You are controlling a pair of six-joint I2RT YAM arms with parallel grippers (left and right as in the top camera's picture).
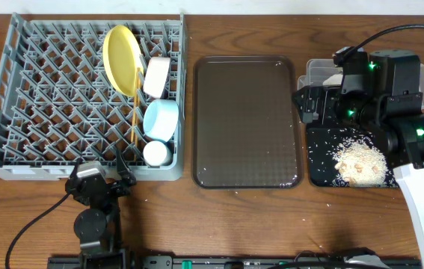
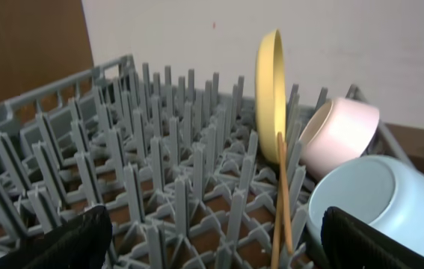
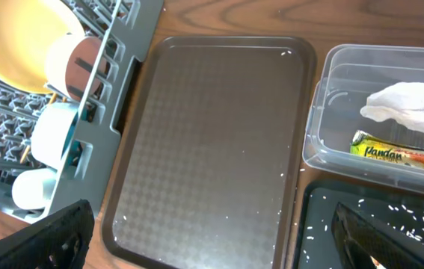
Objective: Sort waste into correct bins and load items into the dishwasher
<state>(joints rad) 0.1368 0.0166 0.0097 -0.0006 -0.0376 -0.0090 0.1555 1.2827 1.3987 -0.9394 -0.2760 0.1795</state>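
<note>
Right wrist: napkin [image 3: 413, 108] and wrapper [image 3: 398, 153] lie in the clear tub [image 3: 321, 97], ahead-right of the right gripper [image 3: 219, 250]; from overhead the arm hides the wrapper and part of the napkin.
Overhead alone: rice heap [image 1: 359, 163] on the black tray [image 1: 318, 168], beside the right gripper and under its arm; the wrist view catches only stray grains.
Left wrist alone: yellow plate [image 2: 271, 82] stands on edge among the pegs, ahead-right of the left gripper [image 2: 212, 254], with the chopsticks [image 2: 283, 194] below it.
Counts: one plate, one white bowl [image 2: 339, 134], one blue bowl [image 2: 383, 202] and one cup [image 1: 156, 153], all along the right side of the rack [image 2: 159, 157]; one napkin, one wrapper; the chopsticks lie too close together to count.
Left gripper: fingers spread wide, empty, at the rack's near wall.
Right gripper: fingers spread wide, empty, by the right edge of the brown tray [image 3: 212, 134], next to the clear tub.
</note>
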